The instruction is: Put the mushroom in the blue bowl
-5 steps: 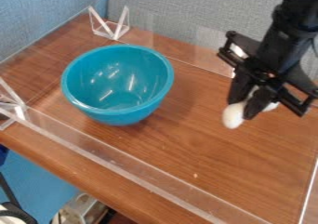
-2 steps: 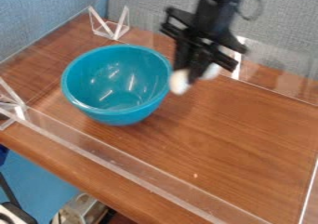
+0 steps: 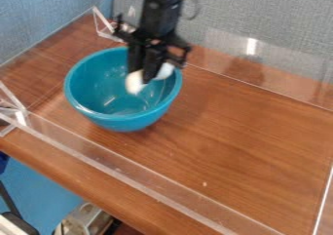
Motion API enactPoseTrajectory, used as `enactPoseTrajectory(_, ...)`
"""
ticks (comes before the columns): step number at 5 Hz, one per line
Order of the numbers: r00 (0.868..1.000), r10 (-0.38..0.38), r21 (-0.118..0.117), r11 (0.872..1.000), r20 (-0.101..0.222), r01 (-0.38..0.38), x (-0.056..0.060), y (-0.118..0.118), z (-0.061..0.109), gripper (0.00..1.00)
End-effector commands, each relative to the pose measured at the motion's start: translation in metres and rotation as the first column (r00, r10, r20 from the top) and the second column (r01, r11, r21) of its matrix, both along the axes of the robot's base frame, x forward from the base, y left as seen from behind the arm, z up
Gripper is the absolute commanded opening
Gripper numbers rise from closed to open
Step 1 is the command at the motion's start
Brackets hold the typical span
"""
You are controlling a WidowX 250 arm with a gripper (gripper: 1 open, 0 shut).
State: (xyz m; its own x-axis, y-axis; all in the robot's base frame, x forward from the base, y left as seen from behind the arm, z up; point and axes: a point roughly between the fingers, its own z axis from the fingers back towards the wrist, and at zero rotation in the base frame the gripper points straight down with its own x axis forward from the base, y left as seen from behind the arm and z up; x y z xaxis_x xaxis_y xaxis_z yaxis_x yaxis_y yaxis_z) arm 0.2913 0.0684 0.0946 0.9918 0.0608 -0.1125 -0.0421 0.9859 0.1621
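The blue bowl [image 3: 101, 97] sits on the left half of the wooden table, round and glossy turquoise. My black gripper [image 3: 146, 71] hangs over the bowl's right inner side, pointing steeply down, and is shut on the mushroom [image 3: 136, 81]. The mushroom's rounded white parts show on both sides of the fingers. The mushroom hangs inside the bowl's rim and above its floor.
A low clear acrylic wall [image 3: 156, 180] rings the wooden tabletop [image 3: 247, 122]. Clear triangular brackets stand at the back left corner [image 3: 115, 26] and the left edge [image 3: 11, 110]. A blue-grey backdrop rises behind the table.
The gripper has carried the mushroom leftward from the right side of the table to over the bowl, sinking slightly and rolling a little on the way.
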Motion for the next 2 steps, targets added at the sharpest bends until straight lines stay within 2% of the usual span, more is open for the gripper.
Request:
enactPoseTrajectory(1,0.999,-0.032,0.003,0.999,0.040,0.032,0.0100,0.0142,0.0002,0.00)
enactPoseTrajectory(2,0.999,-0.027,0.002,1.000,0.029,0.026,0.0123,0.0129,-0.0046,0.00)
